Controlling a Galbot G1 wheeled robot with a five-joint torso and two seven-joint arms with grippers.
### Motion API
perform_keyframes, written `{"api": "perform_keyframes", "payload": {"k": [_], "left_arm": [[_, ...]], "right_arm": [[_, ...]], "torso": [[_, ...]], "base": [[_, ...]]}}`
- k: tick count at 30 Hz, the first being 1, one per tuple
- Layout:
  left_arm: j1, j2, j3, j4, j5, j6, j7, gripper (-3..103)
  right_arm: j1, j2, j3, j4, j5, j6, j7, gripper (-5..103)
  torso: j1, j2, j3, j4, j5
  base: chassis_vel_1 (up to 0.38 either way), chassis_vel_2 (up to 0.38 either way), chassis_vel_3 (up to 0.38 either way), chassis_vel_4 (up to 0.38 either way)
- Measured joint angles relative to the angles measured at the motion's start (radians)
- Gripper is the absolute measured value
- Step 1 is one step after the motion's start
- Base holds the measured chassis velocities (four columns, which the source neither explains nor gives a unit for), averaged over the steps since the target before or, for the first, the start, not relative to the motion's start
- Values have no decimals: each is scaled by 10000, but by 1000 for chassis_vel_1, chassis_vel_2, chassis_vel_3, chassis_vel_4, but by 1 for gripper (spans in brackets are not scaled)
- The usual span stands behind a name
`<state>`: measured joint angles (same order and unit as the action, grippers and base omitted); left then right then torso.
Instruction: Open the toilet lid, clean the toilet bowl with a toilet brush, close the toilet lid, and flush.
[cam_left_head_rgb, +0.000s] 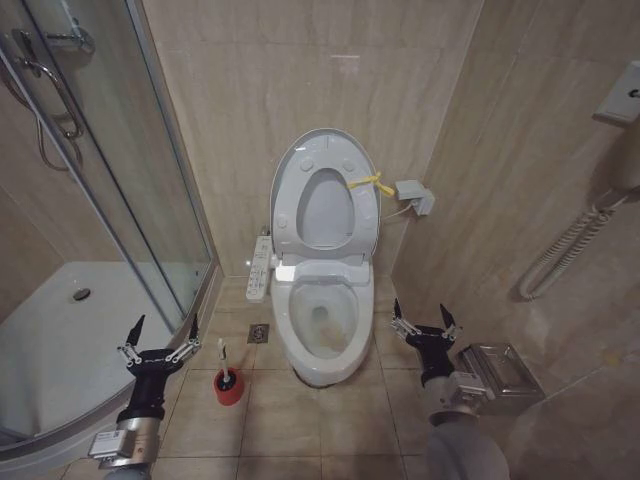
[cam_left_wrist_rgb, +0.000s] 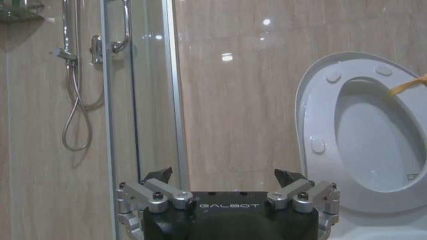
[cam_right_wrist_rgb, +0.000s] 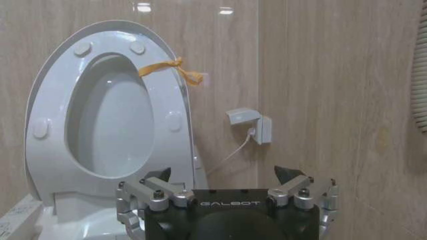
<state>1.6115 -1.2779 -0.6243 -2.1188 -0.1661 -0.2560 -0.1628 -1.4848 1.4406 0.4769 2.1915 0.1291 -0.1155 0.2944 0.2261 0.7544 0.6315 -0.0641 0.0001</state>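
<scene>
The toilet lid (cam_left_head_rgb: 325, 212) stands upright against the back wall, with the seat ring (cam_left_head_rgb: 285, 215) raised in front of it and a yellow strap (cam_left_head_rgb: 368, 183) tied at its edge. Below them the toilet bowl (cam_left_head_rgb: 290, 322) lies uncovered. The toilet brush (cam_left_head_rgb: 222, 352) stands in its red cup (cam_left_head_rgb: 229, 388) on the floor left of the toilet. My left gripper (cam_left_head_rgb: 166, 322) hovers open and empty just left of the brush. To the right of the bowl my right gripper (cam_left_head_rgb: 420, 308) is open and empty. The wrist views show the lid (cam_left_wrist_rgb: 380, 145) (cam_right_wrist_rgb: 110, 125) beyond the open grippers (cam_left_wrist_rgb: 223, 174) (cam_right_wrist_rgb: 223, 172).
A glass shower door (cam_left_head_rgb: 130, 180) and a curved white shower tray (cam_left_head_rgb: 60, 330) close off the left. A control panel (cam_left_head_rgb: 260, 268) hangs beside the toilet, a floor drain (cam_left_head_rgb: 259, 333) lies near the brush. A wall box (cam_left_head_rgb: 413, 195) and a metal holder (cam_left_head_rgb: 505, 368) sit on the right wall.
</scene>
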Motion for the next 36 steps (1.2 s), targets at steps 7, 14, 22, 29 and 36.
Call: {"api": "perform_keyframes", "payload": {"k": [7,14,22,29,36], "left_arm": [[-85,-27,46,207,65,-99,30,100],[-253,22,44,369,49,-155,58,100],[-457,-58,259,705,112,-321,245,100],[-636,-126,382,982,155,-412,299,100],[-1023,-8,539,2224,171,-938,365,100]], "right_arm": [[-1,0,0,0,0,0,0,100],[4,0,0,0,0,0,0,100],[-3,0,0,0,0,0,0,100],[-4,0,0,0,0,0,0,100],[6,0,0,0,0,0,0,100]], "torso": [[-2,1,-1,0,0],[7,-2,3,-2,-2],[-5,0,-2,0,-1],[-6,2,-2,1,-2],[7,-2,3,0,0]], "base": [[-10,5,9,-10],[-109,82,101,-100],[-25,37,21,-27],[-14,25,22,-10],[-83,77,72,-82]]}}
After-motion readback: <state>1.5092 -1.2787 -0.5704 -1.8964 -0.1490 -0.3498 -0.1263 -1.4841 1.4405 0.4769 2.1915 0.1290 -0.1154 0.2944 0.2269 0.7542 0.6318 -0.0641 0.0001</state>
